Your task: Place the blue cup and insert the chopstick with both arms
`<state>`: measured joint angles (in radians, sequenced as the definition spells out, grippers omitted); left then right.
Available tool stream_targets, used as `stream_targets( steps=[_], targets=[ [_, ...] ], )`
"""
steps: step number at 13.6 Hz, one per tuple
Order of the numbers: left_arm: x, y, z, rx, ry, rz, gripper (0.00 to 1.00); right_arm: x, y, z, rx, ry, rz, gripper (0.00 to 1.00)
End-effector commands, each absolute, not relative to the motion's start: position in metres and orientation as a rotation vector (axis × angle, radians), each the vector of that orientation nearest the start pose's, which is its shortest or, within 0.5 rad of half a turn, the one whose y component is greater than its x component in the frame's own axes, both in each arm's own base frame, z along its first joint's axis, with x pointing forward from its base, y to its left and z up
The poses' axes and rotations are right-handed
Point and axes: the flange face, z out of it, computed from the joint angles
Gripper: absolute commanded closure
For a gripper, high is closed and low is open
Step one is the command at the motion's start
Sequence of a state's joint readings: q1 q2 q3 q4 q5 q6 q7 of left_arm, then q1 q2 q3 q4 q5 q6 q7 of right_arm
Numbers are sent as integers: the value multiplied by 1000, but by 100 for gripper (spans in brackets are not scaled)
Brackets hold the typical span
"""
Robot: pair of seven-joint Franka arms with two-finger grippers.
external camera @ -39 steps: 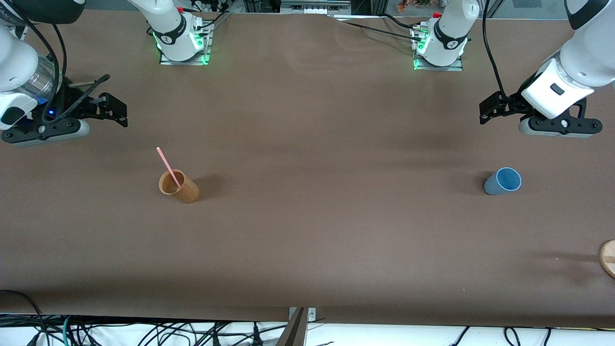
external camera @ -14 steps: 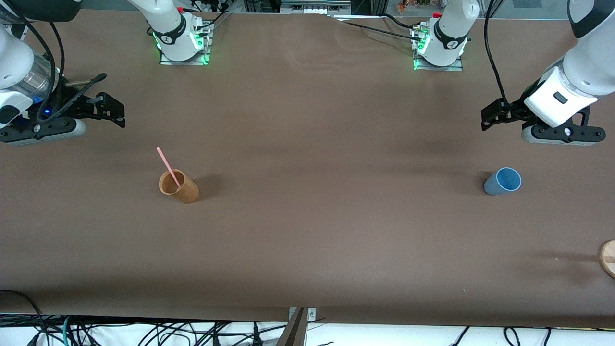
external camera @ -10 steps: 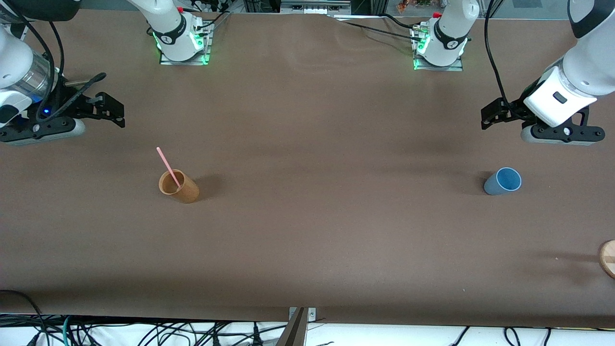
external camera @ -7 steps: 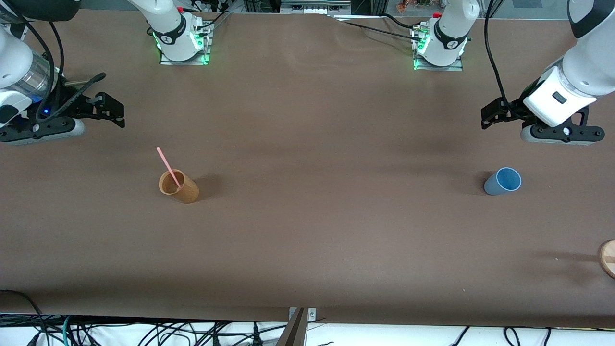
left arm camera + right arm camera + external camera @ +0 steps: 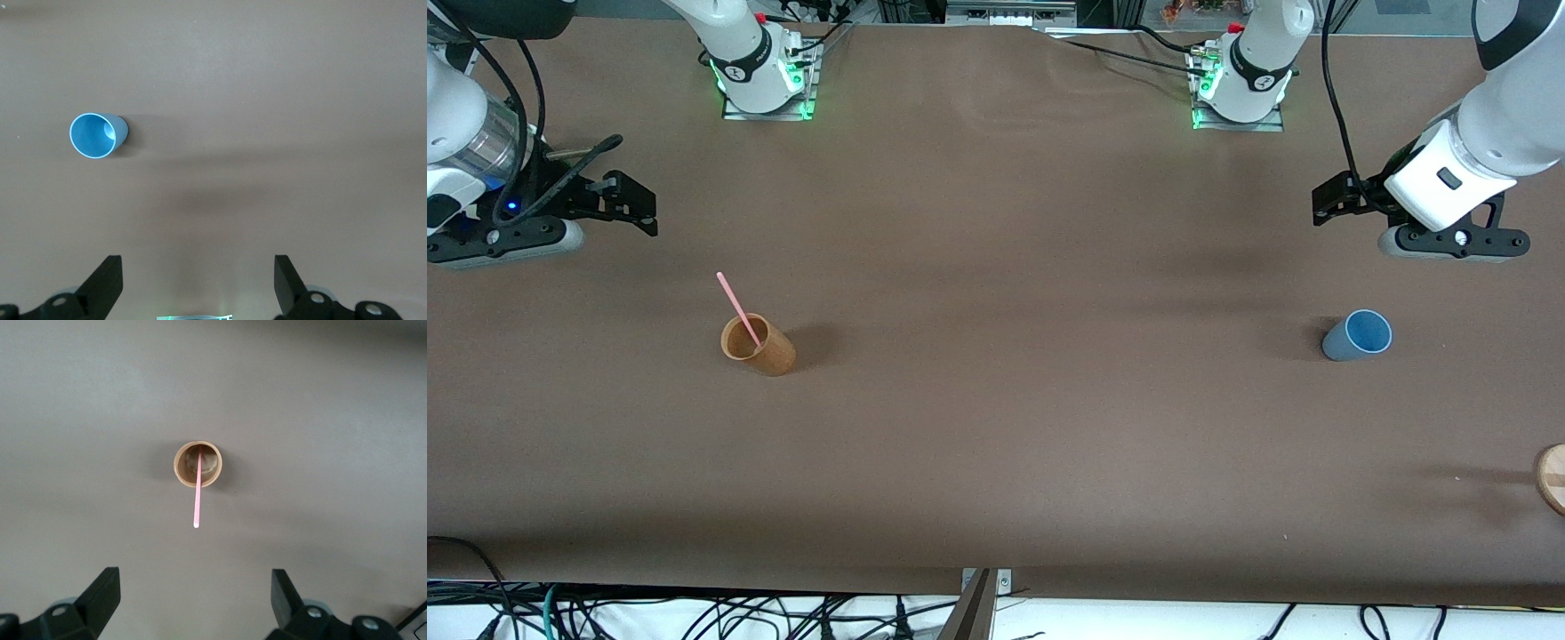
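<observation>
Shifted slightly since earlier: left gripper [image 5: 198,280], spread wide, empty, near blue cup [image 5: 1356,335]. Right gripper [image 5: 193,600] wide, waiting above chopstick [image 5: 197,497]. Nothing grasped yet.

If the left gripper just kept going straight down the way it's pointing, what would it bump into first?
Probably just the bare table. The left gripper is open and points down at it, with the blue cup off to one side of its line, so it would likely miss the cup.

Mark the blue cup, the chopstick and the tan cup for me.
blue cup [image 5: 1352,341]: front view, on its outer wall.
chopstick [image 5: 735,303]: front view, on the pink shaft above the rim.
tan cup [image 5: 772,354]: front view, on its outer wall.
</observation>
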<state>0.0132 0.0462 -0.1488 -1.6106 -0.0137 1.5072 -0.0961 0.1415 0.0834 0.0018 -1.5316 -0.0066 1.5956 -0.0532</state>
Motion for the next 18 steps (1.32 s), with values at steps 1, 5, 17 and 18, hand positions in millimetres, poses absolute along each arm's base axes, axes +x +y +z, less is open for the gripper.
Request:
stream_targets(
  steps=[1,5,17,18],
  targets=[
    [558,-78,581,-3115,91,239,0,570,81,606,-3144,-313,23,0],
    [583,-66,531,-3103,64,367,0,571,81,604,-3160,-322,29,0],
    [628,121,327,-3024,497,234,0,590,93,438,-3139,-356,224,0],
    [637,122,295,-3024,581,196,0,595,95,422,-3138,-359,231,0]
  ],
)
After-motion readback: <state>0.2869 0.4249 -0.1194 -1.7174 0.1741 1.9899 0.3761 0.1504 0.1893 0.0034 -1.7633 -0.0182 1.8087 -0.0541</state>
